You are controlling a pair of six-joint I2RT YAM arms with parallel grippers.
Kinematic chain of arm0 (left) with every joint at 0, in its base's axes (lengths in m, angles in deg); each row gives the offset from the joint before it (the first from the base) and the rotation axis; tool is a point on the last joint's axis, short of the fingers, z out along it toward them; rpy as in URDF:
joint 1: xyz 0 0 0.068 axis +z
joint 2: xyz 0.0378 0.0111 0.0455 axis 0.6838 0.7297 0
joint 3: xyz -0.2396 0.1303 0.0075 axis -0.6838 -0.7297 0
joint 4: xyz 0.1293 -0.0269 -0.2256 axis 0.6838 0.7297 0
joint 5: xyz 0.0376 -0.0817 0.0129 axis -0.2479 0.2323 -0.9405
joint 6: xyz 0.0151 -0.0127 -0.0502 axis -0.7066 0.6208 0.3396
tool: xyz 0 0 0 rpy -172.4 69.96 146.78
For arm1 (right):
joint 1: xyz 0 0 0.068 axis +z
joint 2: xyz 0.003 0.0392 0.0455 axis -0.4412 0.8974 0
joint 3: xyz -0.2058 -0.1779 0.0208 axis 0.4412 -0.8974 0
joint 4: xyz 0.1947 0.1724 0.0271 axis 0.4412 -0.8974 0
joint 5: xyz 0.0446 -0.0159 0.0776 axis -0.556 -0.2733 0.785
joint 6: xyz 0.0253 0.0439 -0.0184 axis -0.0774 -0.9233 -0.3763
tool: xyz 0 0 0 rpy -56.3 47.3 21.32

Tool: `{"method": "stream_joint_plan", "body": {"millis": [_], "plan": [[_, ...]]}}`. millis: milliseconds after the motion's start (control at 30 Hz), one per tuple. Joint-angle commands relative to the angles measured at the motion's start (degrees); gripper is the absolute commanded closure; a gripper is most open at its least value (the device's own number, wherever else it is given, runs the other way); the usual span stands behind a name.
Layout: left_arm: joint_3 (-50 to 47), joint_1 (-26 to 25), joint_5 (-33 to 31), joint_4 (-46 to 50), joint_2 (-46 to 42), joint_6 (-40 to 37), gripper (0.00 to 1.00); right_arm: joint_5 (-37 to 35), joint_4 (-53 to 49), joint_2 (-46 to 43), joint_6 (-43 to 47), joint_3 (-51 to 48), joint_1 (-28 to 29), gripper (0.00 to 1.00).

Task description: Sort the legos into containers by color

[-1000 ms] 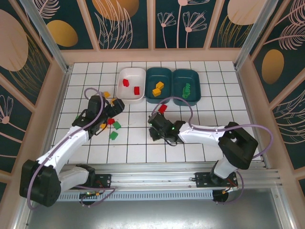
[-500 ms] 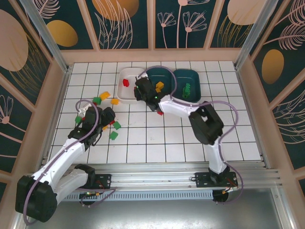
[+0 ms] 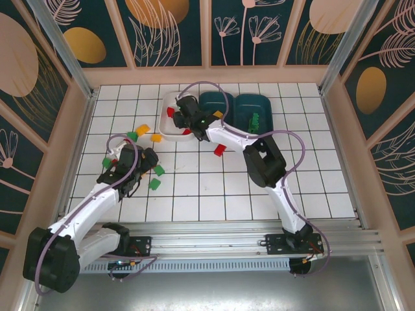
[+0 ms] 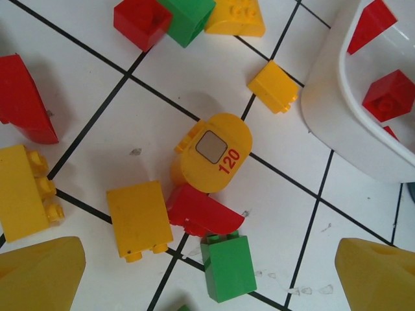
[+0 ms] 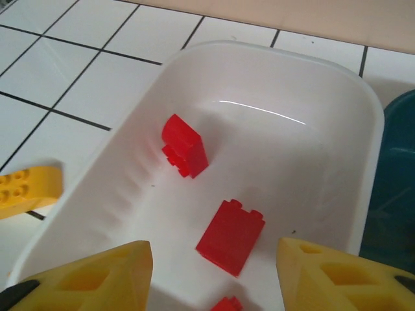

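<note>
Fingers wide apart and empty at the left gripper (image 4: 207, 275), low over a green brick (image 4: 228, 267), a red wedge (image 4: 198, 214) and a yellow brick (image 4: 138, 219), all three touching. Just beyond, "120" in red beside a grey square on a rounded yellow brick (image 4: 211, 159).

Fingers half open and empty too at the right gripper (image 5: 214, 278), over the white bin (image 5: 337, 129) with red bricks (image 5: 230, 236) inside. Beside it, two teal bins (image 3: 256, 103). Loose legos (image 3: 139, 129) on the tiles to the left.

Since half a second ago: right gripper further left over the white bin; lone red brick (image 3: 219, 150) unmoved.
</note>
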Motion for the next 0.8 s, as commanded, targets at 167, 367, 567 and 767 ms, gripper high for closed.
{"method": "stream_joint_plan", "body": {"millis": [167, 367, 567, 767], "plan": [[1.2, 0.6, -1.7, 1.7, 8.2, 2.9, 0.03, -1.5, 7.4, -19.6, -1.5, -22.6, 3.6, 0.46], [1.6, 0.8, -3.9, 1.2, 16.1, 4.3, 0.16, -1.3, 12.9, -27.8, -8.2, -41.7, 4.7, 0.46], [0.2, 3.0, -2.3, -3.6, 18.4, 4.9, 0.25, -3.1, 12.6, -31.3, -9.9, -48.7, 5.9, 0.47], [1.2, 4.7, -1.2, -4.1, 21.7, 3.6, 0.28, -3.4, 12.9, -32.1, -10.1, -49.8, 6.1, 0.47]]}}
